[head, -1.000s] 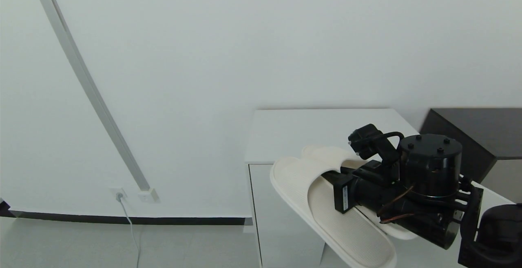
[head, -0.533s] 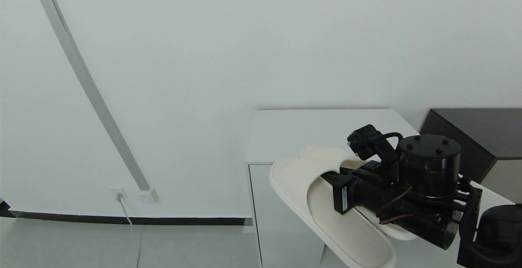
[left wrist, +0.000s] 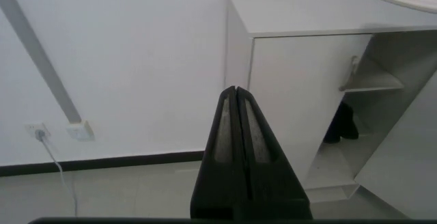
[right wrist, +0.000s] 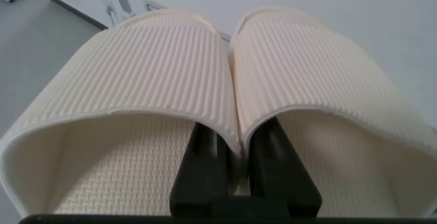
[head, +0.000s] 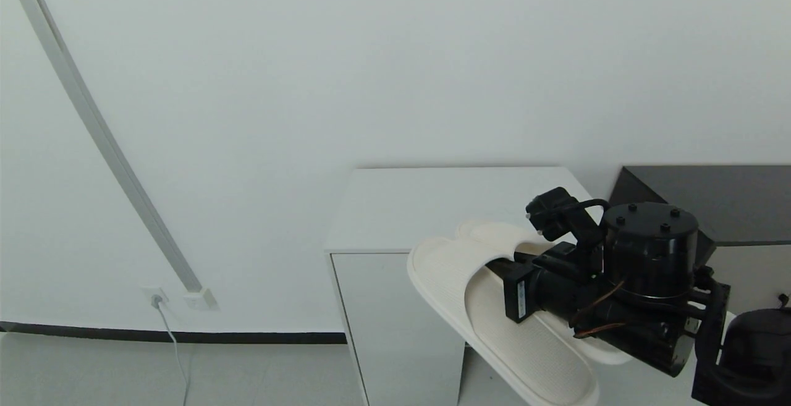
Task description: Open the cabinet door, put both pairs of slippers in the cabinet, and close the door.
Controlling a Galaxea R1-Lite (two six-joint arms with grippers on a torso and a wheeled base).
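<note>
head and wrist views, carry phase. the right gripper point(right wrist: 237, 176) is closed on the cream pair of slippers point(head: 454, 273) – one finger runs in under each strap, and the two adjoining strap walls are pinched between them, so both slippers hang together in the air with their toes pointing away from the wrist. the left gripper point(left wrist: 236, 125) carries nothing, its fingers pressed flat together.

the white cabinet point(head: 432, 205) stands beyond and below the held pair, with its top just past the toes. seen from the left wrist, the door point(left wrist: 410, 156) is swung open, and a shelf point(left wrist: 369, 82) with a small dark item point(left wrist: 345, 125) beneath it, too small to identify, lies ahead of the idle gripper.

change over the last half second: the cabinet and the wall behind it have slid toward the robot's left across the head view, while the right gripper and its load keep the same place in it – so the camera has moved, not the objects. judgement: the robot is lining itself up with the opening, the door step is done, and this pair is not yet inside.
</note>
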